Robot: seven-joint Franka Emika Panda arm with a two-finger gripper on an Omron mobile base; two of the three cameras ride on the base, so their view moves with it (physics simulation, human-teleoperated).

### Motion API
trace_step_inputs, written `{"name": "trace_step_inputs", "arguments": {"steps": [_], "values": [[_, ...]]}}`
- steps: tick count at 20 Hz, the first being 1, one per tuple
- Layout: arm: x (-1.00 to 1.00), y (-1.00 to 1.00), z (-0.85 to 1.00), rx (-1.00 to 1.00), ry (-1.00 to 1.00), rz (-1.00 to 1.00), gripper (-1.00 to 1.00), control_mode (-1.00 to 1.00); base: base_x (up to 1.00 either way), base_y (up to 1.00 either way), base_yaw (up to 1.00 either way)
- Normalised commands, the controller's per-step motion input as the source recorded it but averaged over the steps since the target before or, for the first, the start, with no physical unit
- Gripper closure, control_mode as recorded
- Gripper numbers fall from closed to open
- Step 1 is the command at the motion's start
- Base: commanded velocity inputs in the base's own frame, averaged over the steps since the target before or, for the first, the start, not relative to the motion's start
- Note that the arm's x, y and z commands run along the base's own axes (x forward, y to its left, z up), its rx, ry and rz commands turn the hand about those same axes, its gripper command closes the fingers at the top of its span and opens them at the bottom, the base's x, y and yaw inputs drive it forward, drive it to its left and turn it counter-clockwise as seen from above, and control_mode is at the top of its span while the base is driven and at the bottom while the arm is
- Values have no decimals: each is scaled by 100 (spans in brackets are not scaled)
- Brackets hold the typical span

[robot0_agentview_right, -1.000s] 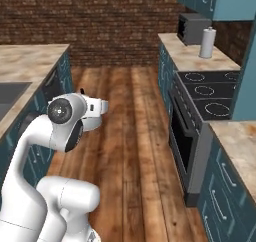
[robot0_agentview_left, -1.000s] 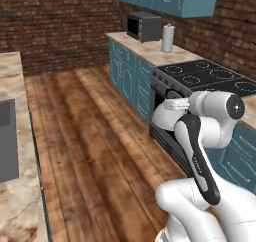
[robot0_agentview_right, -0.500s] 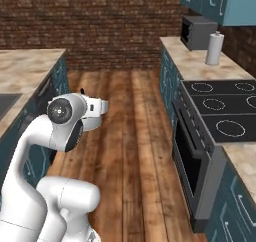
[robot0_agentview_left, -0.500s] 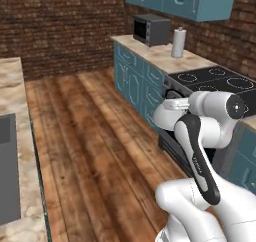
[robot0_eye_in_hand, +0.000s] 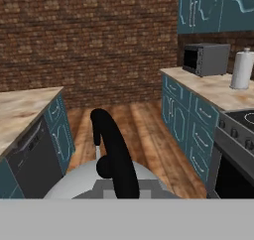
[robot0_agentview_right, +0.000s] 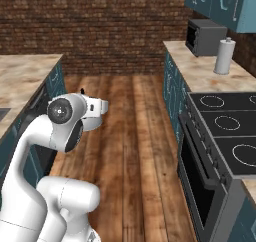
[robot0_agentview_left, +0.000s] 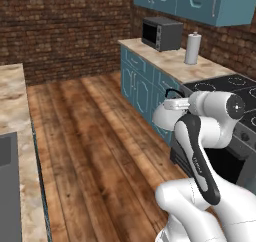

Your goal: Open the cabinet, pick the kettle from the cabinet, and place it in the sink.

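Observation:
The silvery-white kettle (robot0_agentview_left: 161, 118) hangs in front of my arm, above the wooden floor. My gripper (robot0_agentview_left: 174, 104) is shut on its black looped handle (robot0_eye_in_hand: 116, 153). In the hand view the kettle (robot0_eye_in_hand: 78, 182) fills the lower middle, right under the hand. From the right base view, part of the kettle (robot0_agentview_right: 94, 121) peeks out behind my hand. The teal wall cabinet (robot0_agentview_left: 202, 0) hangs at upper right, over the counter; its doors (robot0_eye_in_hand: 214, 8) look shut. A dark grey sink (robot0_agentview_left: 9, 191) is set into the beige counter at the left edge.
A dark microwave (robot0_agentview_left: 161, 33) and a white cylinder roll (robot0_agentview_left: 192, 48) stand on the right counter. The black stovetop (robot0_agentview_right: 227, 132) and oven are close on the right. Teal base cabinets line both sides. Open wooden floor (robot0_agentview_left: 95, 136) runs between the counters towards the brick wall.
The whole picture has shifted: the base has driven and turned, so the right counter, microwave and stove slid rightwards in the views. The arm still holds the kettle in the same pose.

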Motion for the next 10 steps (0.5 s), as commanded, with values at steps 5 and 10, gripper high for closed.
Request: {"name": "trace_step_inputs", "arguments": {"steps": [5, 10], "values": [[0, 0, 0, 0, 0, 0, 100, 100, 75, 0, 4], [0, 0, 0, 0, 0, 0, 100, 100, 75, 0, 5]]}}
